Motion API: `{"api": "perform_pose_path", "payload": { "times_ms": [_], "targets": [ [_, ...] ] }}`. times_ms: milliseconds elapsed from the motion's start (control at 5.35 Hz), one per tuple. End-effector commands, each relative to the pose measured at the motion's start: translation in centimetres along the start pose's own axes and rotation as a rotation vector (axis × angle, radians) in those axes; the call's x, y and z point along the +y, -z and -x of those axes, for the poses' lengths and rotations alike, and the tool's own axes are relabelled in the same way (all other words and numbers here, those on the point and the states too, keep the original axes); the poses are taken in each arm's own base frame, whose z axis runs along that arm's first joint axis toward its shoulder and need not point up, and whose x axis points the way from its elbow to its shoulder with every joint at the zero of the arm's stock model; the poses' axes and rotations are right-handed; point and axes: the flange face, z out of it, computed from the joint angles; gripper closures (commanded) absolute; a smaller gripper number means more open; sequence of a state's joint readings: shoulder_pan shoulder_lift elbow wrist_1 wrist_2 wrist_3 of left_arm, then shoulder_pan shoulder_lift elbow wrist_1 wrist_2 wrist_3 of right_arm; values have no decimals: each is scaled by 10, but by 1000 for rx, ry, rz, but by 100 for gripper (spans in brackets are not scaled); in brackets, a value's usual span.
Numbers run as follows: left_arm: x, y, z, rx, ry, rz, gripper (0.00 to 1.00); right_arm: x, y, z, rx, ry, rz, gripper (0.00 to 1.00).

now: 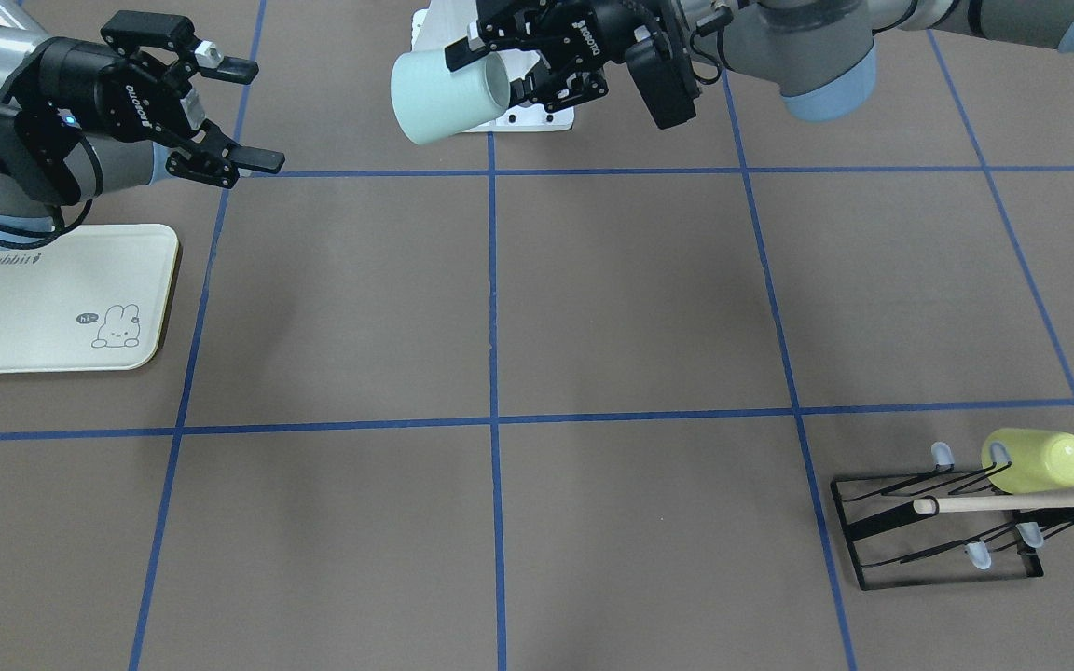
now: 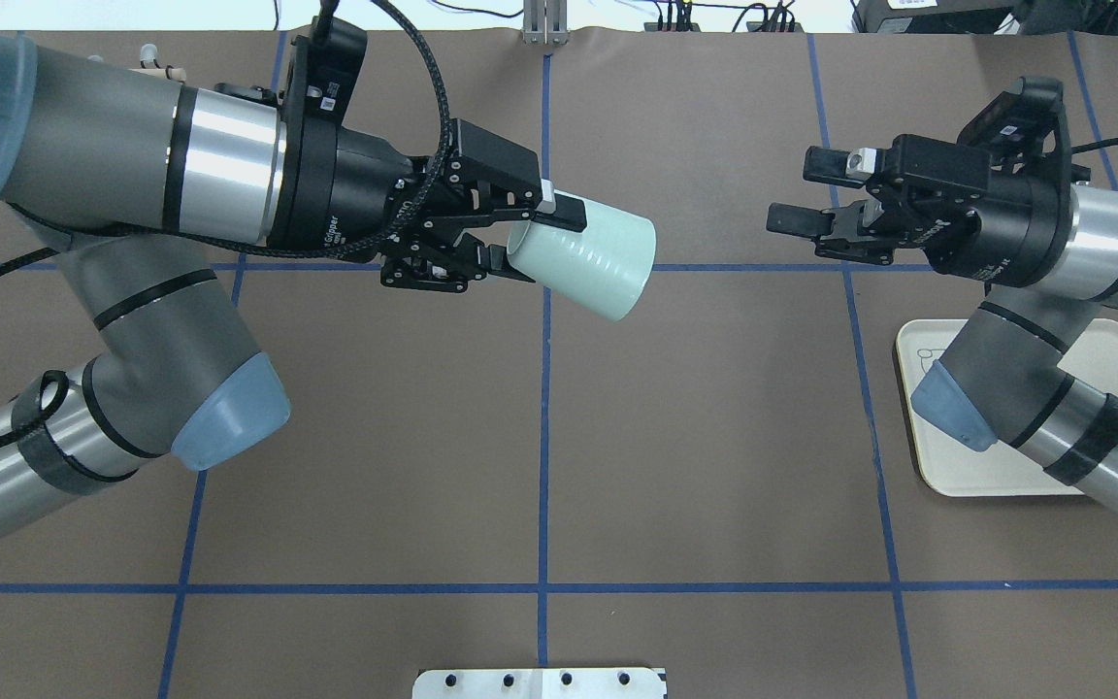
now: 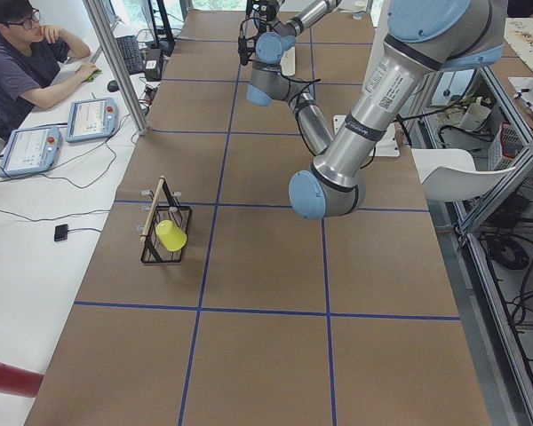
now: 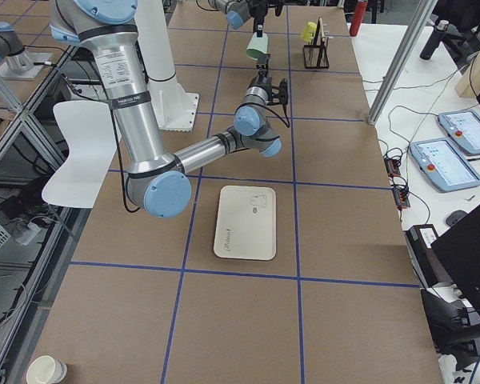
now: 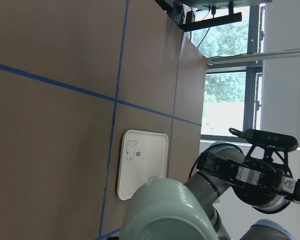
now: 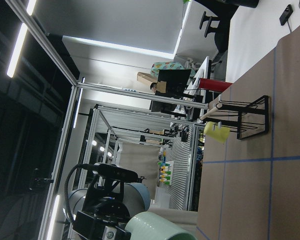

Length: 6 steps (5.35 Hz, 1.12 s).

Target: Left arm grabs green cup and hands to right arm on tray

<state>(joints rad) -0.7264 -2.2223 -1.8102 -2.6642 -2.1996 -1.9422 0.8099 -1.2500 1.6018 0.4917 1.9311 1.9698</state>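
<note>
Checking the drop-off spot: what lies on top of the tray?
Nothing lies on the tray, just its printed rabbit. The right arm hangs over it, hiding part from overhead, but the side view shows it whole.

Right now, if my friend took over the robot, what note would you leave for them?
Left gripper: shut on the green cup's rim, holding it sideways in the air, bottom pointing at the other arm.
Right gripper: open, holding nothing, facing the cup with a gap between them.
Tray: on the table under the right arm, nothing on it.
Done: the cup is picked up and held out.
Left: close the gap, right gripper takes the cup, left lets go, cup goes on the tray.
</note>
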Motion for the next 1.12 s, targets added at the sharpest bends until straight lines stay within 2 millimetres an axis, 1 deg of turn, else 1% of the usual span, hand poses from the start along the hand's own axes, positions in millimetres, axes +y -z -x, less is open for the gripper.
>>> {"api": "perform_pose_path", "payload": {
  "times_ms": [0,187,561,748,935],
  "targets": [
    [7,1,-15,54,42,23,99,33,-15,-6,-136,-39,1,6],
    [5,0,-14,51,45,20,99,52,-20,-11,-211,-70,1,7],
    [-8,-10,2,17,70,7,99,60,-25,1,-232,-83,18,5],
    [-9,-11,3,16,72,6,99,68,-34,-3,-225,-103,28,4],
    [-7,-13,0,20,70,11,99,65,-55,1,-195,-112,19,4]
  ]
}}
